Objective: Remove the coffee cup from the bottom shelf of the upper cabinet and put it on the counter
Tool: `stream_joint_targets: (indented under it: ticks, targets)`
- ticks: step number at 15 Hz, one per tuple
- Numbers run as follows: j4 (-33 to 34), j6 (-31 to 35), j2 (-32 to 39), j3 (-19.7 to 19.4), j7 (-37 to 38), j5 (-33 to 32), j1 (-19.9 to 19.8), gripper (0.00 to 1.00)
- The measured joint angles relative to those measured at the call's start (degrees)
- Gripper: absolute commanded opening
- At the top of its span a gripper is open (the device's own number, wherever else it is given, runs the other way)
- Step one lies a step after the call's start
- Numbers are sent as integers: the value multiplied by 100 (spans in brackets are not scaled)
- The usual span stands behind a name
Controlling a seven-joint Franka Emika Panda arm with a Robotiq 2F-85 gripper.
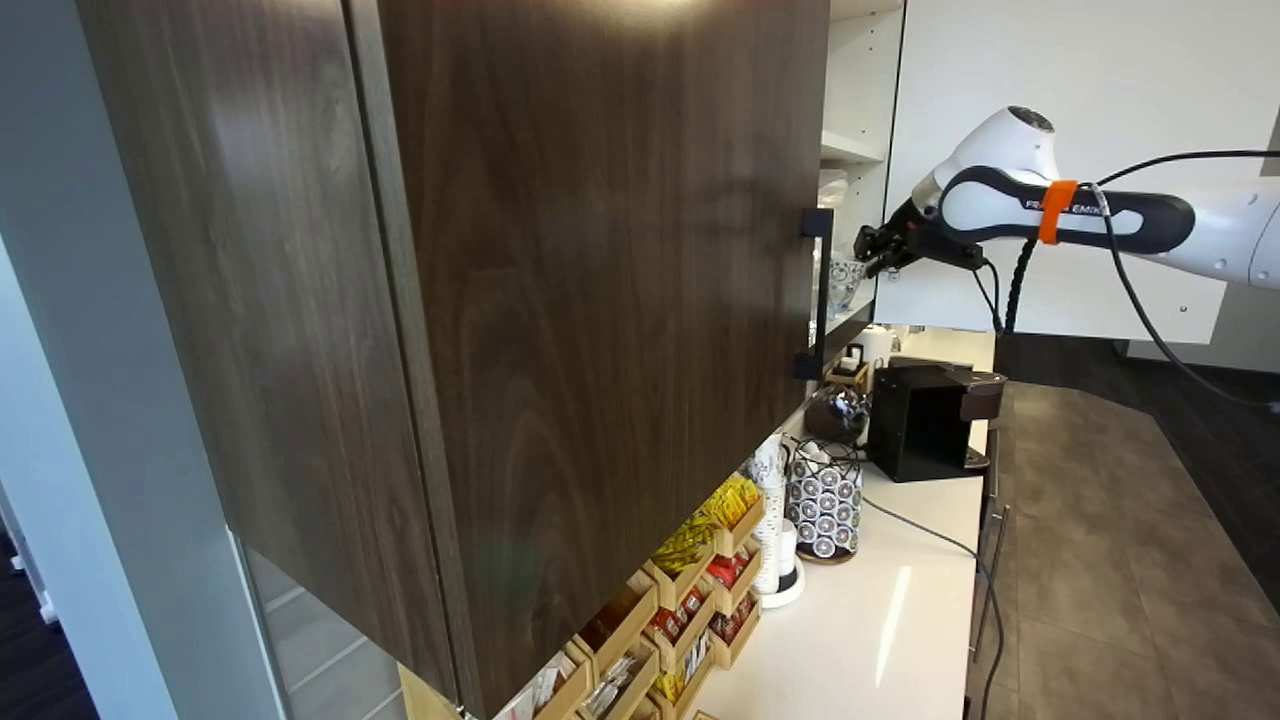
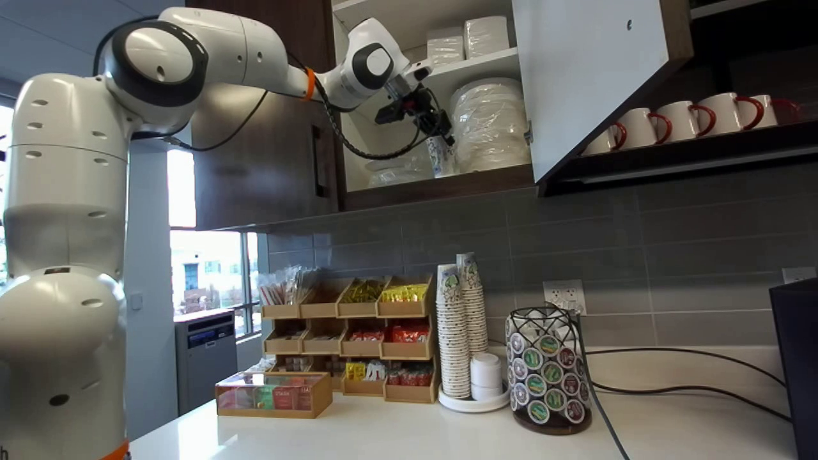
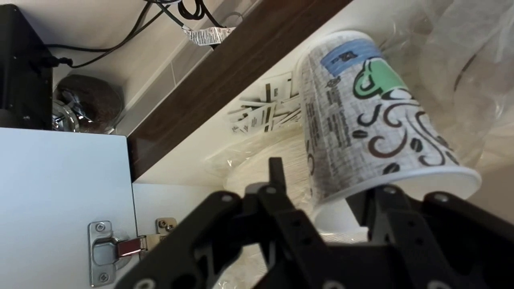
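The coffee cup (image 3: pixel 361 116) is seen inside the upper cabinet (image 2: pixel 441 190), set upright on the bottom shelf (image 3: pixel 184 166), its side printed with brown swirls and a green mug. Its mouth is turned toward the claw (image 3: pixel 316 181). The claw is spread, its 2 fingers (image 3: pixel 278 176) clearly parted, and in the wrist view the edge of the cup's wall is placed between the 2 tips. By 1 finger the outside of the cup is faced, with a gap left between them; by the other the mouth is overlapped, and whether the rim is touched there cannot be told. In both exterior views the claw is shown close by the cup's upper part.

Near the cup, small printed packets (image 3: pixel 277 102) and a plastic-wrapped white stack (image 2: pixel 492 121) are seen. The door (image 2: pixel 594 70) is swung wide, and the arm (image 2: pixel 230 45) is stretched up to the cabinet. Well below, on the counter (image 2: pixel 383 437), 2 stacks of paper cups (image 2: pixel 454 345), a pod holder (image 2: pixel 556 428), a wooden rack (image 2: pixel 356 310) and a black machine (image 1: pixel 905 430) are placed.
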Motion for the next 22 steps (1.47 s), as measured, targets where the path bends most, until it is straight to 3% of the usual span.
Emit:
stream_joint_targets:
  ticks: [3,9,13,17,22]
  targets:
    - [1,7,-17,0,-27,73,0,0]
    - [-327,729,-436,-61,-544,444,-51,2]
    - [-940,791,-1052,-73,-1252,644,-27,2]
    - [-1635,333,-1727,-86,-2059,973,121,2]
    - [-2405,-708,-2440,-170,-2750,1118,362,3]
